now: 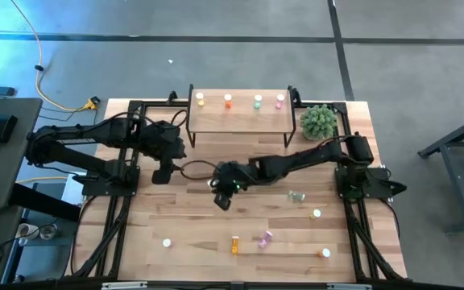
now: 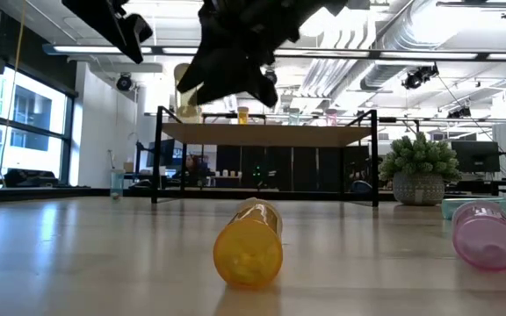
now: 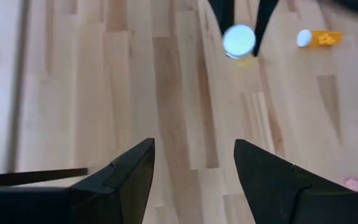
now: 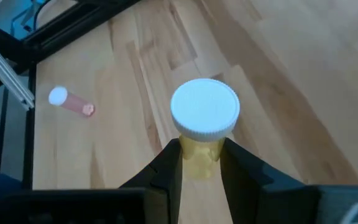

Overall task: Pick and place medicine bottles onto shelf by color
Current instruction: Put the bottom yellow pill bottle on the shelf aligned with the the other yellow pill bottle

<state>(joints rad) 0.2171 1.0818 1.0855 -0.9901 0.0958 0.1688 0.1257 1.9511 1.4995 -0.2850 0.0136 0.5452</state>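
The right hand (image 4: 201, 155) is closed on a yellow bottle (image 4: 202, 134), its two fingers pinching the translucent body just under the white cap, so the cap stands proud of the fingertips. In the high view this hand (image 1: 224, 192) hangs over the middle of the desk (image 1: 176, 217). The shelf (image 1: 240, 117) lies beyond it, and four bottles already stand in a row along the shelf's far edge: yellow, orange, green and pink.

The left hand (image 3: 191, 168) is half open and empty, with bare desk showing between its fingers. It sits just beside the right hand, toward the left end of the shelf (image 1: 161, 171).

Farther out from the right hand, loose bottles lie scattered on the near half of the desk. An orange bottle (image 1: 234, 244) and a pink bottle (image 1: 264, 238) lie on their sides, and others are off toward the right edge. One with only a white cap showing (image 1: 167, 242) is probably upright, though the view is too small to be sure.

The grip looks narrow and high on a smooth round body, so the bottle could pivot or slip if the arm swings fast toward the shelf. The two arms are close together, and a sideways move by either could make them touch. Set down off its base, the bottle could tip and knock the yellow one already on the shelf (image 1: 200, 100).
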